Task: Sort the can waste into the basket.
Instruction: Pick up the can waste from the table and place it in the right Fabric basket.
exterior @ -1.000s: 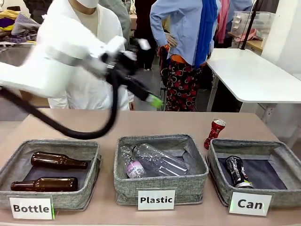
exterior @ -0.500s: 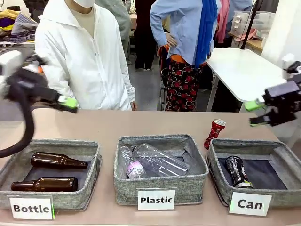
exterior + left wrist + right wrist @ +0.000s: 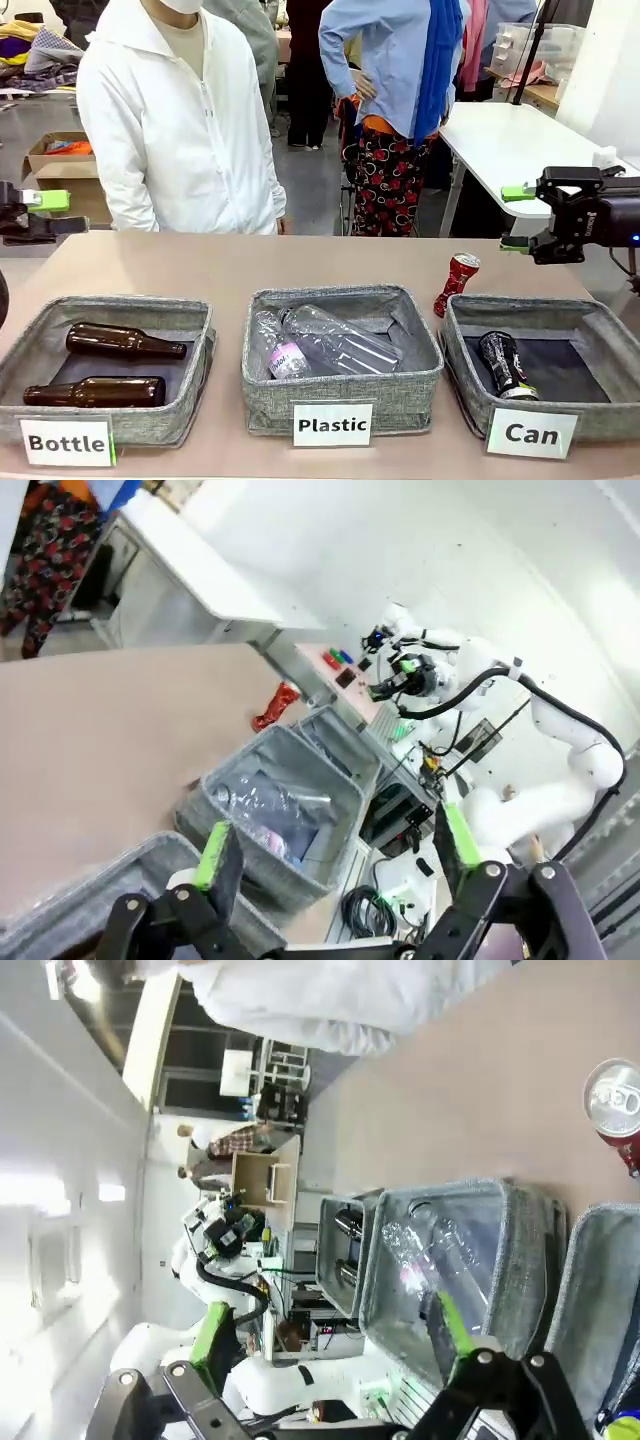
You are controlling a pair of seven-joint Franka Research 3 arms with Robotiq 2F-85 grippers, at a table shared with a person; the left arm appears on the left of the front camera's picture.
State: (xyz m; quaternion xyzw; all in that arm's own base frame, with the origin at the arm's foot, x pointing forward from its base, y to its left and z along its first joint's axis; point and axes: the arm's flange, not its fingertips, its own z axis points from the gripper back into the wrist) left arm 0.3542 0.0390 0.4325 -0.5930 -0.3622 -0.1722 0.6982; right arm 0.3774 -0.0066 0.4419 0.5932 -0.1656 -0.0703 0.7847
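Observation:
A dented red can (image 3: 456, 283) stands tilted on the table just behind the left rear corner of the grey "Can" basket (image 3: 530, 304). A black can (image 3: 503, 364) lies on the basket's dark floor. My right gripper (image 3: 512, 217) hovers open above and to the right of the red can, its fingers pointing left. My left gripper (image 3: 55, 213) hangs open at the far left edge, above the table. The right wrist view has the red can's silver top (image 3: 615, 1110) beyond my open right gripper (image 3: 330, 1332). In the left wrist view, the red can (image 3: 275, 707) is far past my open left gripper (image 3: 335, 845).
The "Plastic" basket (image 3: 260, 385) holds clear bottles and the "Bottle" basket (image 3: 195, 325) two brown ones. A person in a white coat (image 3: 180, 130) stands at the far edge. A white table (image 3: 540, 160) is behind on the right.
My left arm swung from the middle out to the far left edge. My right arm came in from the right and now hovers near the red can. The cans have not moved.

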